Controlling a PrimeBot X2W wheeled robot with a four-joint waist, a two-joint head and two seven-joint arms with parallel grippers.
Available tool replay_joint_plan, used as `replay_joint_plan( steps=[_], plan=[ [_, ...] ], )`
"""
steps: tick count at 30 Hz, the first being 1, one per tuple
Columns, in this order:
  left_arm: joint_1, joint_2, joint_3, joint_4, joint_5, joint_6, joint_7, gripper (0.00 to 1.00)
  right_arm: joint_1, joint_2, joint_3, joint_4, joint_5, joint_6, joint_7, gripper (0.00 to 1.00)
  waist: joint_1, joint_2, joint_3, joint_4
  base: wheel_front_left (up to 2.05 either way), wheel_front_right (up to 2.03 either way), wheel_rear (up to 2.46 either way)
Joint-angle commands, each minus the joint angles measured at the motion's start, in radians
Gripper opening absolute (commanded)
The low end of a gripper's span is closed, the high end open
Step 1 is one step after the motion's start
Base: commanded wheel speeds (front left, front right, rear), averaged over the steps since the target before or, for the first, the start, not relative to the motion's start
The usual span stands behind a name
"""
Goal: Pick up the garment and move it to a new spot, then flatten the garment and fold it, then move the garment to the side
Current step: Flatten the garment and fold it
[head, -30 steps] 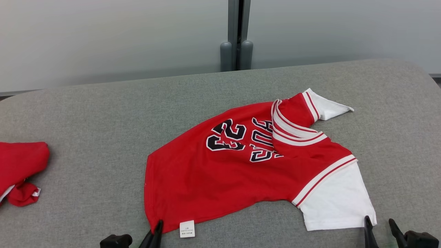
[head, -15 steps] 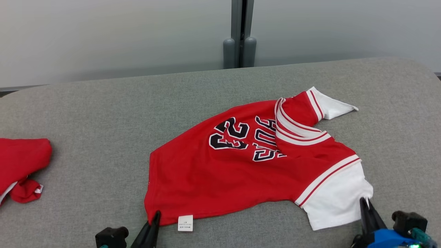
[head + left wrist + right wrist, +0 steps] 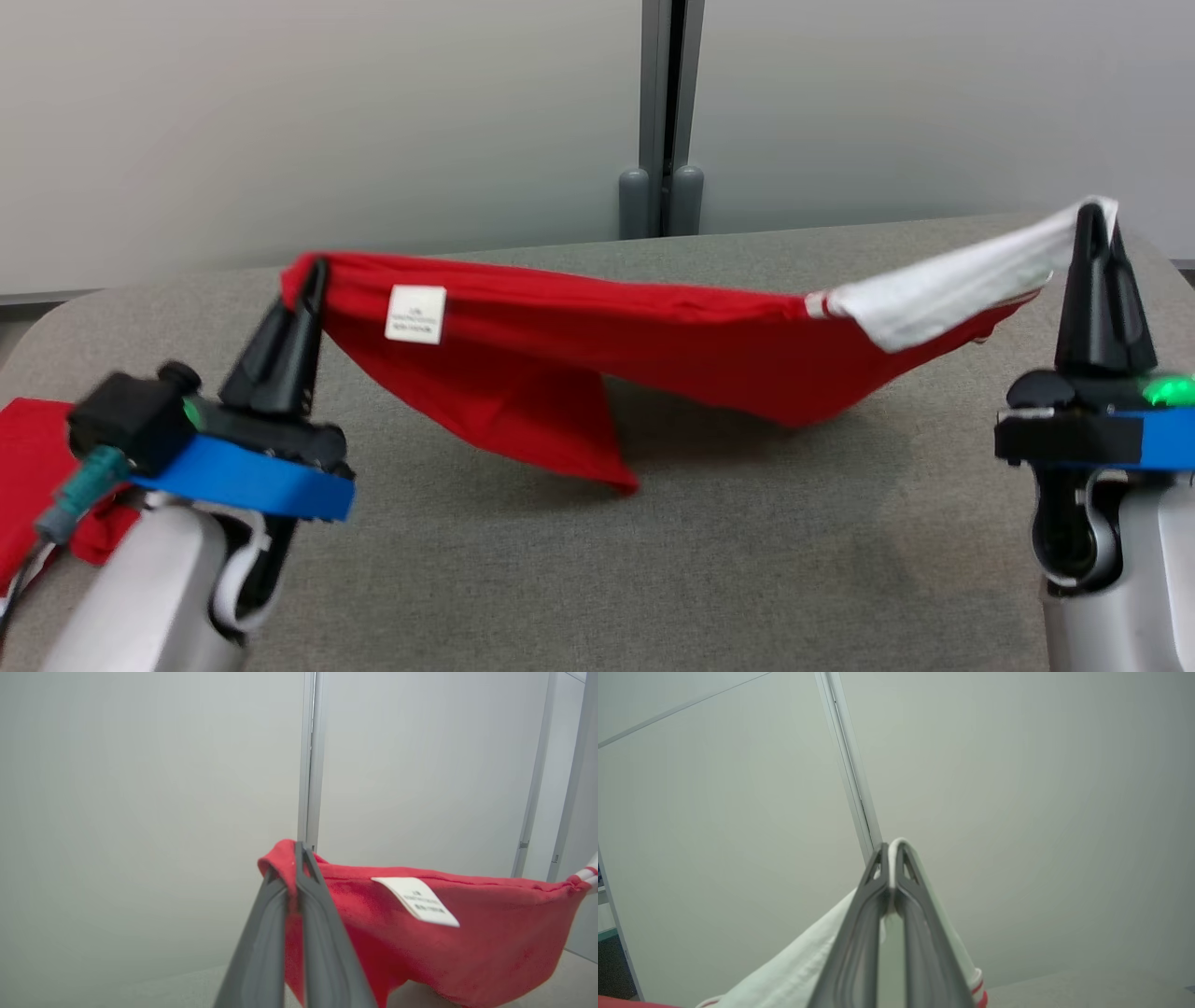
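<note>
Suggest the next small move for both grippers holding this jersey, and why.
Probably raise both higher before carrying it: the left gripper pinches the red hem, the right gripper the white sleeve, yet the jersey sags and its lowest fold seems to reach the table.

Two grippers are counted, a left gripper (image 3: 313,275) and a right gripper (image 3: 1092,219), each with two dark fingers. One red garment (image 3: 560,336) is seen, with one white label (image 3: 415,314) and one white sleeve (image 3: 943,289) on it. One further red cloth (image 3: 28,448) is counted on one grey table (image 3: 747,560). Two blue wrist bands are counted, the left band (image 3: 245,481) and the right band (image 3: 1158,437), and two short grey posts (image 3: 635,201) are seen at the wall.
</note>
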Motion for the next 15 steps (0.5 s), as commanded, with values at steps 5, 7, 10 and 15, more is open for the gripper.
replay_joint_plan(
  steps=[5,7,10,15],
  plan=[
    [-0.183,0.112,0.016,-0.056,-0.009,-0.001,0.031,0.00,-0.166,-0.046,0.044,-0.074,-0.009,0.000,0.001,0.00,0.0000,0.0000,-0.018,0.005,0.00,0.00,0.00],
    [-0.238,0.145,0.027,-0.076,-0.008,-0.001,0.065,0.00,-0.228,-0.066,0.054,-0.092,-0.010,0.000,0.020,0.00,0.0000,0.0000,-0.018,0.009,0.00,0.00,0.00],
    [-0.311,0.178,0.048,-0.093,-0.026,-0.001,0.128,0.00,-0.323,-0.099,0.059,-0.109,-0.020,0.000,0.063,0.00,0.0000,0.0000,-0.003,0.017,0.00,0.00,0.00],
    [-0.381,0.218,0.060,-0.091,-0.069,-0.001,0.215,0.00,-0.473,-0.123,0.063,-0.074,-0.062,0.000,0.133,0.00,0.0000,0.0000,0.065,0.027,0.00,0.00,0.00]
  ],
)
